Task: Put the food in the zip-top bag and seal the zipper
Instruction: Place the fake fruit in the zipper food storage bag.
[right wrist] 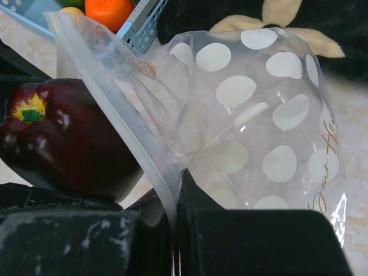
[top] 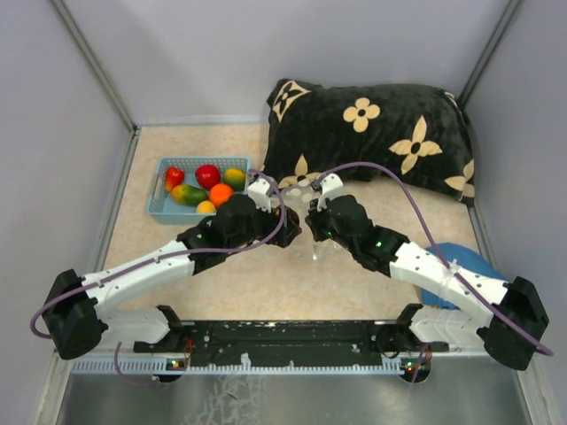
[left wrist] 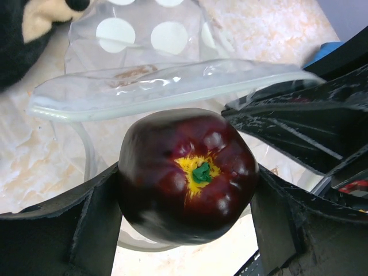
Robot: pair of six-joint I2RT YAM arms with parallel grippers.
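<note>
While the left jaws clamp a dark red toy pepper (left wrist: 187,172) by its two sides, with its yellow-and-green stem end turned toward the wrist camera, the right jaws are pressed together on the zipper (right wrist: 123,115) of the zip-top bag (right wrist: 259,115), pinching one lip of its mouth. The pepper hangs just outside the open mouth. In the left wrist view the raised lip runs across just beyond the pepper. In the right wrist view the same lip slants close along the pepper's side, and it cannot be told whether the two touch.

The bag, clear plastic with white dots, rests on the table (top: 292,274) between the two arms, just in front of a black pillow (top: 372,133) patterned with cream flowers. The other food (top: 207,175) lies in a light blue basket (top: 152,202) on the table, to the left of the bag. It comprises two red pieces, one orange, one yellow and two partly green. A blue object (top: 462,258) lies partly under the right arm.
</note>
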